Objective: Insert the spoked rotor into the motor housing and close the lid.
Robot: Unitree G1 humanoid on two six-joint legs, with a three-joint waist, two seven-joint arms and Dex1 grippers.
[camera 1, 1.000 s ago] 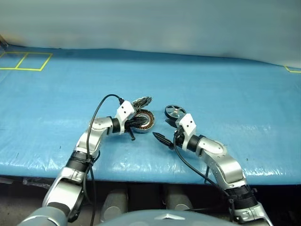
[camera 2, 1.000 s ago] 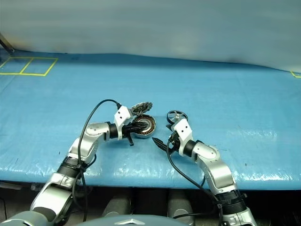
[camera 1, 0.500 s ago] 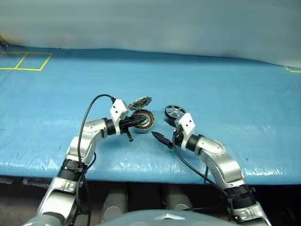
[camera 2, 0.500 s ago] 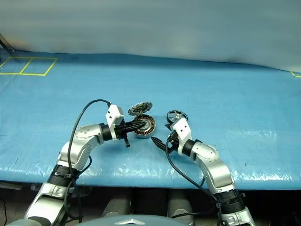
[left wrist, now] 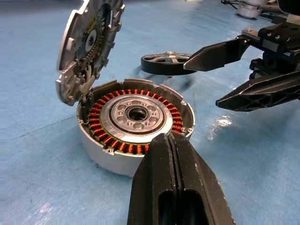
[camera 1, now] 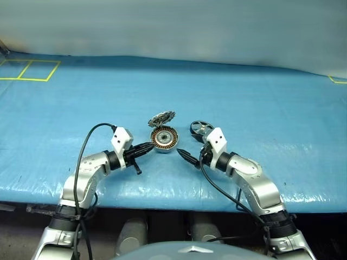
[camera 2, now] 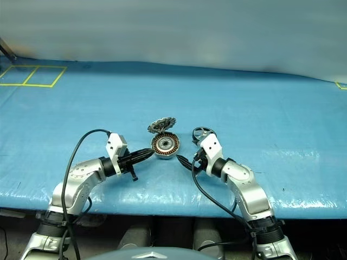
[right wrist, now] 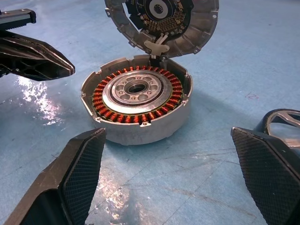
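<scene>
Head views: motor housing (camera 1: 164,139) sits on the blue counter (camera 1: 260,92), open side up, axis vertical. Lid (camera 1: 162,117) stands tilted open on its far edge. Spoked rotor (camera 1: 201,128) lies flat just beside the housing, on the right arm's side, not touching it. Left gripper (camera 1: 147,147) pinched closed, empty, tips just short of the housing. Right gripper (camera 1: 191,147) spread wide, empty, with the rotor near its far finger.

Left wrist view: copper windings ring a grey centre; rotor (left wrist: 168,63) lies beyond the housing (left wrist: 136,124), hub up.

Right wrist view: lid (right wrist: 161,21) hinged at the housing's far rim (right wrist: 137,105), inner face toward the camera; rotor rim (right wrist: 281,121) beside one finger.

Judgement: rotor is rigid, light, smooth-rimmed, likely slippery; grip across the black rim, keep it flat.
</scene>
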